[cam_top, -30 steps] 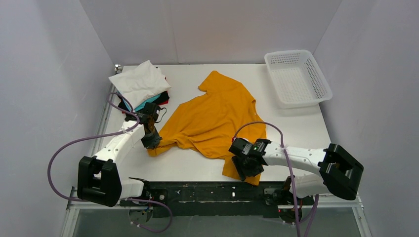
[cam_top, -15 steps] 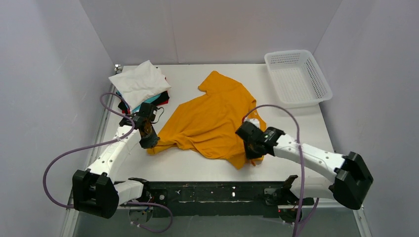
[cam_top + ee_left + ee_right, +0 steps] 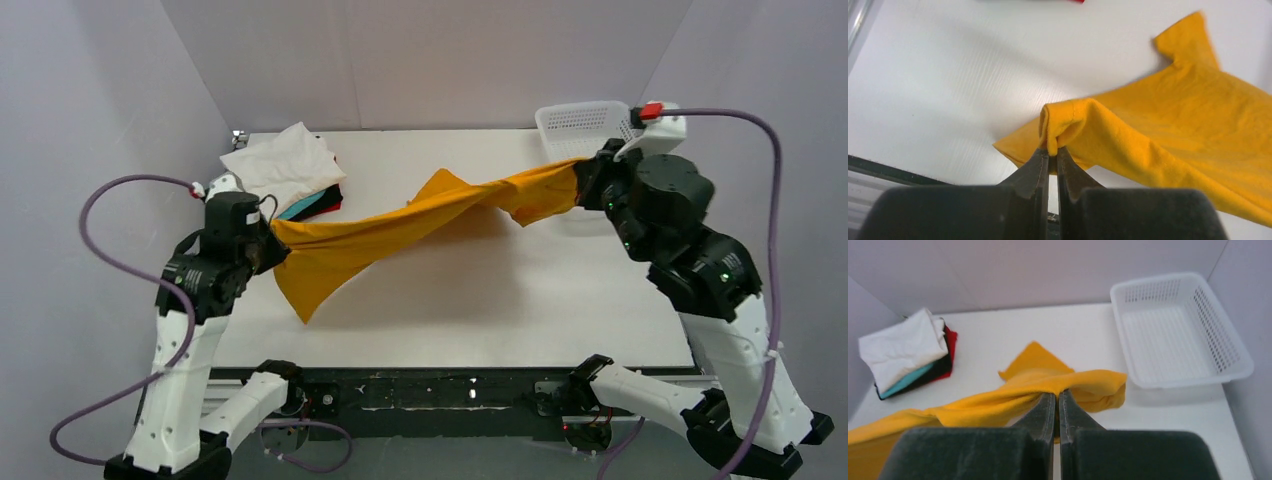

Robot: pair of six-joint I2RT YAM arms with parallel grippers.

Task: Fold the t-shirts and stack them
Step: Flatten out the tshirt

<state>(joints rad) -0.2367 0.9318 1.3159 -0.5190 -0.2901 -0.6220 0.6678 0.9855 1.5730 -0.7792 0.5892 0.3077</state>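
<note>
An orange-yellow t-shirt (image 3: 400, 225) hangs stretched and twisted in the air between both arms, one part drooping toward the table at the left. My left gripper (image 3: 1053, 150) is shut on a bunched edge of that t-shirt (image 3: 1158, 125) at the left (image 3: 272, 243). Raised high near the basket, my right gripper (image 3: 1057, 392) is shut on the other end of the t-shirt (image 3: 1013, 392), at the right of the top view (image 3: 590, 180). A stack of folded t-shirts (image 3: 285, 175), white on top with teal, black and red under it, sits at the back left (image 3: 905, 352).
A white plastic mesh basket (image 3: 585, 125) stands at the back right corner, partly hidden by my right arm; the right wrist view shows the basket (image 3: 1178, 330) holding nothing. Grey walls enclose the white table (image 3: 480, 300) on three sides.
Both arms have risen and spread apart, lifting the orange-yellow t-shirt off the table and pulling it taut. The right gripper closed on the shirt's near corner and carried it up to the back right.
</note>
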